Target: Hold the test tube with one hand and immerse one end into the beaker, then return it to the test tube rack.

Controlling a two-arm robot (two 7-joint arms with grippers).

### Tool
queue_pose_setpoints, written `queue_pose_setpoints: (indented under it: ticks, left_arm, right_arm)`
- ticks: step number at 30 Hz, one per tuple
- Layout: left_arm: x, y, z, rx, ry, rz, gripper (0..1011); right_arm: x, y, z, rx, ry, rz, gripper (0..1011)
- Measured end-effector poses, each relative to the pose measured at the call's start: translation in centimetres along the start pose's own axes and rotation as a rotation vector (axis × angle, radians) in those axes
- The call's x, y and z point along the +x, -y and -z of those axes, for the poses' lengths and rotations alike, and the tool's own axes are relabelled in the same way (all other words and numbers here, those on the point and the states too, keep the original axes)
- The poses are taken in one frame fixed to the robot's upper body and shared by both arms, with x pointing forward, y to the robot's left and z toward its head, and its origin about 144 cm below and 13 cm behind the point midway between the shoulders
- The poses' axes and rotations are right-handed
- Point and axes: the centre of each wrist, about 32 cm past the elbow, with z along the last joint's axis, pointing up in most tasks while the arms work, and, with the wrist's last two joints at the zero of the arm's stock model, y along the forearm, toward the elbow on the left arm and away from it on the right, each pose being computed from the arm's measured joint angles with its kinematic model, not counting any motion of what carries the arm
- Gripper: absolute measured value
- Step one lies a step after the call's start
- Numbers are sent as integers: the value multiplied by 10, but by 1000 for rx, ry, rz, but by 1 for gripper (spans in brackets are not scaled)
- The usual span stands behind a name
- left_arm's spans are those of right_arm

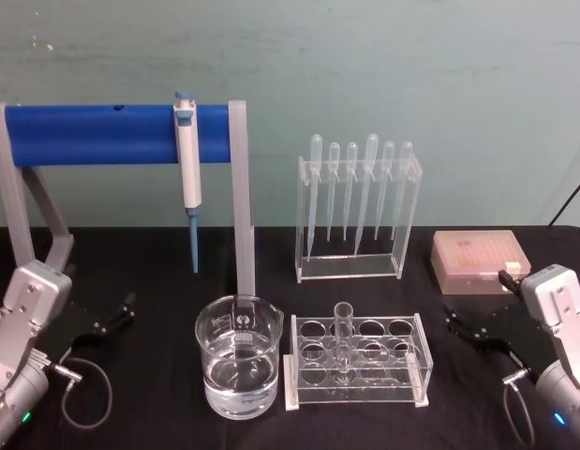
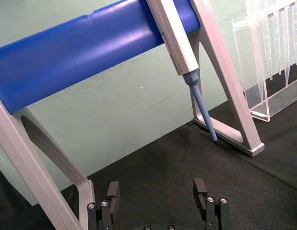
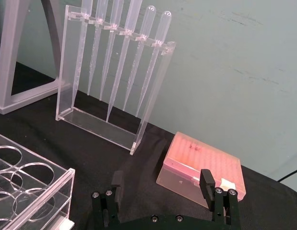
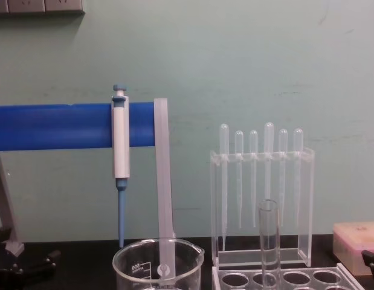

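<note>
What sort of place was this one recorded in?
Probably a laboratory bench setup: a test tube stands in a clear rack beside a beaker of clear liquid, with bulb pipettes and a hanging pipettor behind.

My left gripper (image 1: 116, 315) sits low at the near left, with its silver left wrist (image 1: 29, 302) rising behind it. The fingers point inward and toward the far side, and the jaws are spread wide. My right gripper (image 1: 453, 319) mirrors it at the near right, ahead of the right wrist (image 1: 557, 305), jaws equally wide. The two grippers are well apart.
</note>
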Motion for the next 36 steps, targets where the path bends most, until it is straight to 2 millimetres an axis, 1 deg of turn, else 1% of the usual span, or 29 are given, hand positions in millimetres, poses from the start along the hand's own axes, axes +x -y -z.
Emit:
queue_pose_setpoints:
  ticks: [36]
  left_arm:
    - [0,0,0,0,0,0,1000]
  right_arm:
    - [0,0,0,0,0,0,1003]
